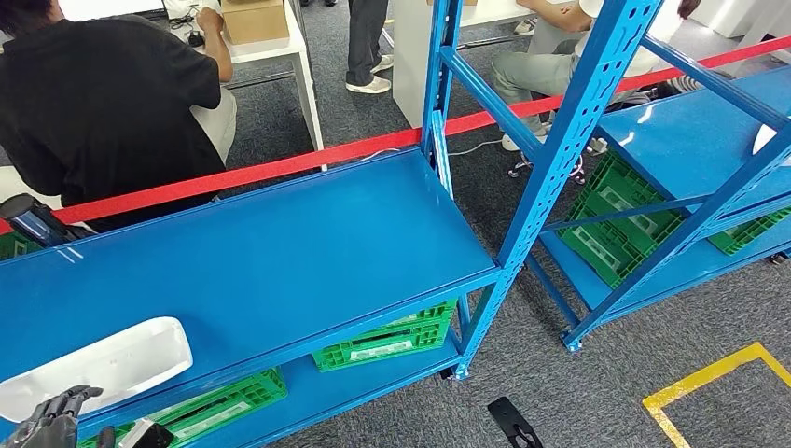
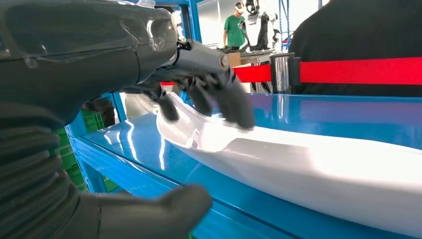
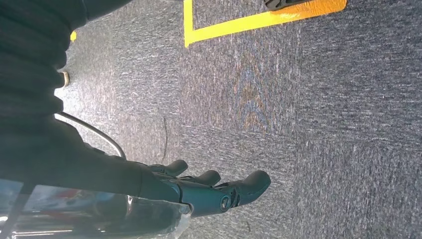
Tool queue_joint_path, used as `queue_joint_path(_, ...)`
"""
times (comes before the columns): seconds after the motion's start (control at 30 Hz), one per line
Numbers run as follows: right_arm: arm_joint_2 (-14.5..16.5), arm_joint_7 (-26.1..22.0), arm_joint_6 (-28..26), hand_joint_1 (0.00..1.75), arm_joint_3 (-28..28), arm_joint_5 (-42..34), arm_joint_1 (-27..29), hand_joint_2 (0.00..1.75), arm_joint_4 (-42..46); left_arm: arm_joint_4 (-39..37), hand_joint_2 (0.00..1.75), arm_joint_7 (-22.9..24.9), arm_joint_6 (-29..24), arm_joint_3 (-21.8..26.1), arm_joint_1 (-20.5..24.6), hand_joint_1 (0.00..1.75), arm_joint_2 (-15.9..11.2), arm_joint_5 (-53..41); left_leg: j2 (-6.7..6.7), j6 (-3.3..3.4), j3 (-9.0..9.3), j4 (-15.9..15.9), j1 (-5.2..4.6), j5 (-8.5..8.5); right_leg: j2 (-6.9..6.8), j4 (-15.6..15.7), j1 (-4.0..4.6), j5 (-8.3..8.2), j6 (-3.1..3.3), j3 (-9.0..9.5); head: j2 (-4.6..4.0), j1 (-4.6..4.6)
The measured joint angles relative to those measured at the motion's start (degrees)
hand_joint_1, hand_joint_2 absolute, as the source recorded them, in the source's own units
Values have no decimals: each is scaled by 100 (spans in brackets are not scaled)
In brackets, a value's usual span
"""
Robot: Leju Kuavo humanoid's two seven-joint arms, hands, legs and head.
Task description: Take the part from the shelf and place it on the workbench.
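The part is a long white moulded shell (image 1: pixel 93 364) lying on the top board of the blue shelf (image 1: pixel 280 252), near its front edge at the far left. My left hand (image 1: pixel 51 420) is just in front of the part's near end. In the left wrist view the dark fingers (image 2: pixel 234 102) reach over the raised rim of the white part (image 2: pixel 298 159) without touching it yet, while the thumb (image 2: pixel 164 206) stays apart, low in front of the shelf edge. My right hand (image 3: pixel 214 189) hangs over the grey carpet, fingers loosely stretched, holding nothing.
A red barrier tape (image 1: pixel 280 166) runs behind the shelf, with a person in black (image 1: pixel 103 93) seated beyond it. Green crates (image 1: pixel 382 341) fill the lower shelf. A second blue rack (image 1: pixel 690 140) stands to the right, with yellow floor tape (image 1: pixel 718 373) in front of it.
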State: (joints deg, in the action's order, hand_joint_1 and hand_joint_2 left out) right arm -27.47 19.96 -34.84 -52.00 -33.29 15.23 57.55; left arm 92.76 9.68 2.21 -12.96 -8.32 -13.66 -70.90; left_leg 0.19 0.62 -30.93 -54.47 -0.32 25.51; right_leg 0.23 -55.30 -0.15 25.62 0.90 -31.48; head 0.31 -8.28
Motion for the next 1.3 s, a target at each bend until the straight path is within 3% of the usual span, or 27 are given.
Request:
queue_joint_path(0.5,-25,-1,0,0,-68,-1,-31,175,0,0,175,-6,0,-13,0,150,-18,0,0,0,0,0,0,0,0,0,0,0,0,0,0,-2)
queue_joint_path(0.67,-33,-11,0,0,-78,-13,-34,175,0,0,175,-15,7,-14,0,175,-21,9,0,0,0,0,0,0,0,0,0,0,0,0,0,-2)
queue_joint_path(1.13,-48,-199,-15,0,-238,-198,-162,175,-27,-64,175,-237,96,-49,37,175,-98,415,1,0,0,0,0,0,0,0,0,0,0,-2,0,-1)
queue_joint_path(1.17,-50,-216,-15,0,-259,-217,-172,175,-33,-66,175,-249,86,-57,36,144,-108,433,1,0,0,0,0,0,1,0,0,0,0,-2,0,-1)
queue_joint_path(1.23,-50,-250,-15,0,-309,-264,-197,175,-46,-66,175,-258,39,-74,32,57,-123,452,1,0,-1,0,0,0,0,0,0,0,0,-3,0,-1)
queue_joint_path(1.27,-50,-272,-15,0,-340,-296,-213,175,-56,-66,131,-257,-5,-82,31,13,-130,442,1,0,-1,0,0,0,0,0,0,0,0,-3,0,-1)
queue_joint_path(1.3,-50,-296,-15,0,-372,-328,-231,175,-68,-66,87,-257,-59,-89,30,0,-135,421,1,0,-1,0,0,0,0,0,0,0,0,-3,0,-2)
